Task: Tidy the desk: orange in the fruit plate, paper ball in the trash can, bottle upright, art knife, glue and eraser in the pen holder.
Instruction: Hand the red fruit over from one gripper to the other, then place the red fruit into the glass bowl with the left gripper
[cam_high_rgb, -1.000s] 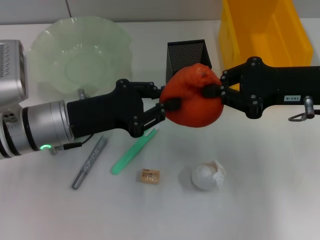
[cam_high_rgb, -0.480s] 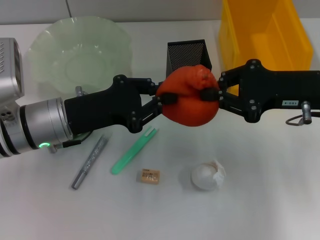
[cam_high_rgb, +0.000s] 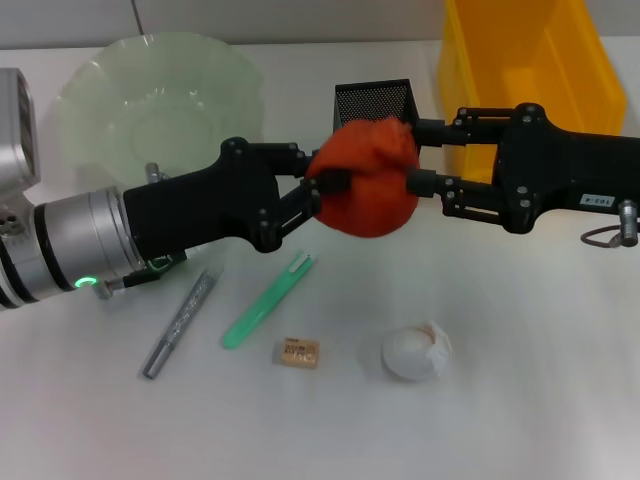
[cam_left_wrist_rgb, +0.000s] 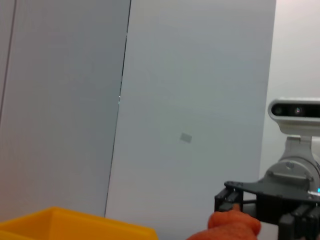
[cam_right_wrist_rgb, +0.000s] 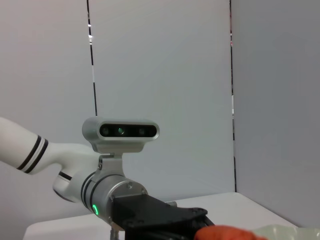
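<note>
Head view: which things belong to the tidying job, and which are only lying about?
Job: orange, held by left gripper, right gripper open beside it; fruit plate; pen holder; trash can; paper ball; eraser; green stick and grey stick, probably knife and glue.
Lying about: nothing clearly.

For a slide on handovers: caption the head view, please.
Left gripper holds the orange in mid-air while the right gripper stands open beside it.
</note>
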